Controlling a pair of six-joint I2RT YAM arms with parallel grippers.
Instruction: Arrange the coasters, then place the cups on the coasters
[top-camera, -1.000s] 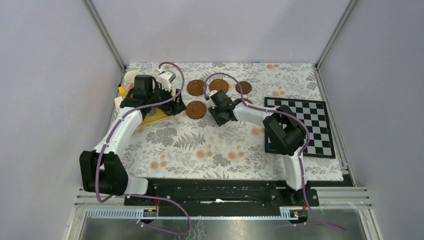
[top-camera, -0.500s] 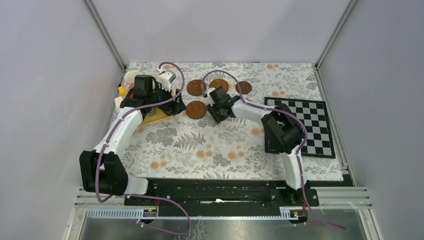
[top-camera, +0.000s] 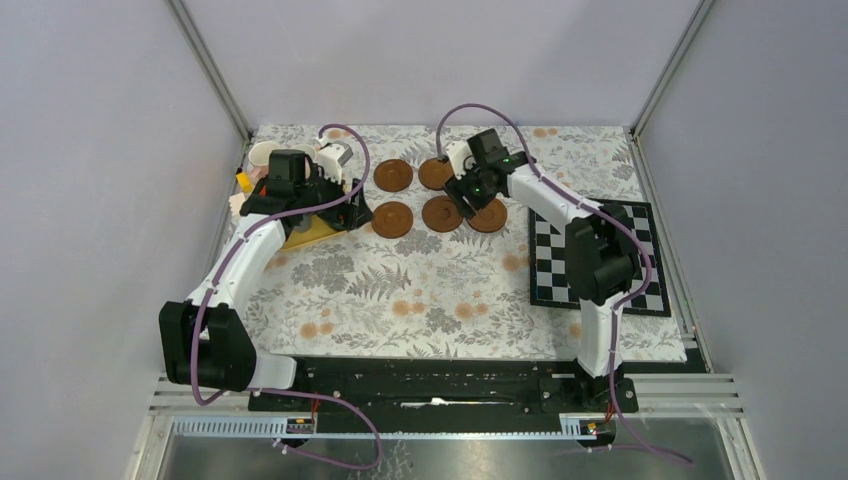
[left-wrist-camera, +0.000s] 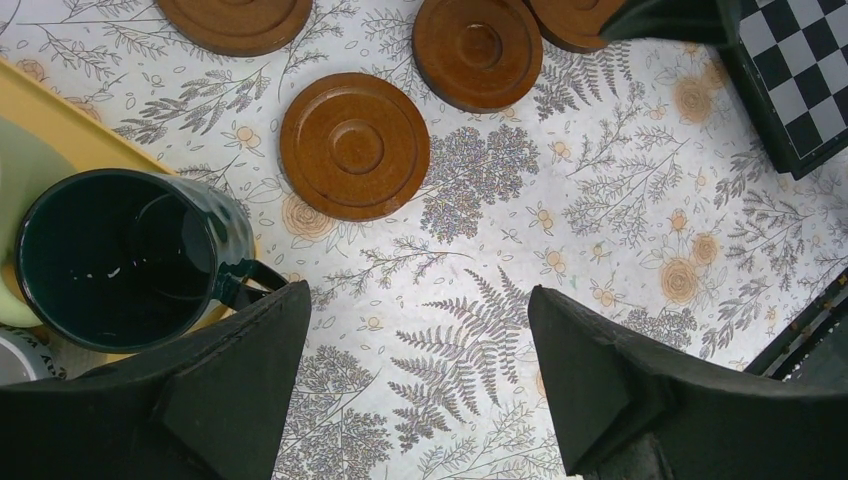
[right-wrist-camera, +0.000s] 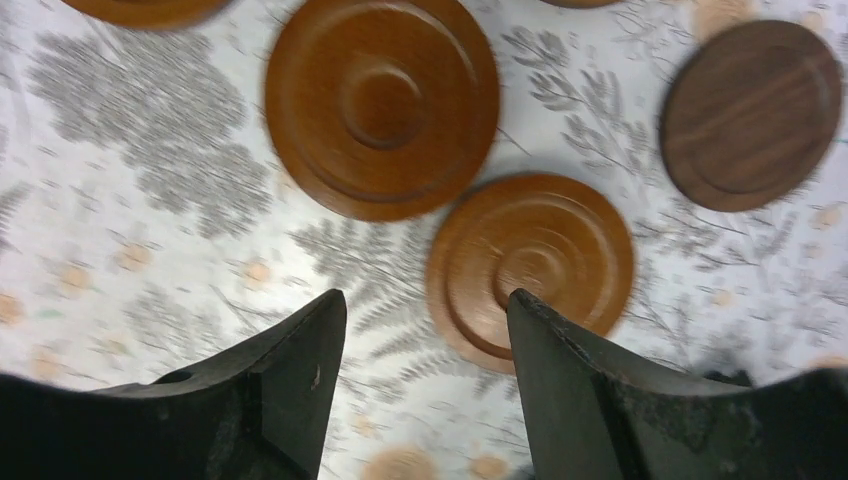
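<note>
Coasters (top-camera: 392, 218) lie flat on the floral cloth (top-camera: 420, 300), mid-table toward the back. Top view shows five: two in the back row, three in front, close together. The right arm hides part of the back row. R wrist view adds a darker coaster (right-wrist-camera: 752, 112) set apart from two lighter ones that sit just beside each other.

Cups aren't on coasters yet. They're bunched at the far-left edge, mostly hidden by the left arm. A white cup (top-camera: 264, 153) pokes out behind it. L wrist view shows the dark green cup (left-wrist-camera: 115, 258) upright on the yellow tray (left-wrist-camera: 60, 120), handle toward the cloth, w/ a pale green cup (left-wrist-camera: 22, 185) right beside it, cut off by the frame.

Left gripper (left-wrist-camera: 418, 295) hangs over the cloth nr the tray edge, jaws spread wide, nothing btw them. Right gripper (right-wrist-camera: 425, 297) hovers over the coaster group, jaws apart and empty. View is blurred, so can't tell if a finger touches the coaster below it.

Chessboard (top-camera: 640, 225) lies at table's right side, partly under the right arm.
</note>
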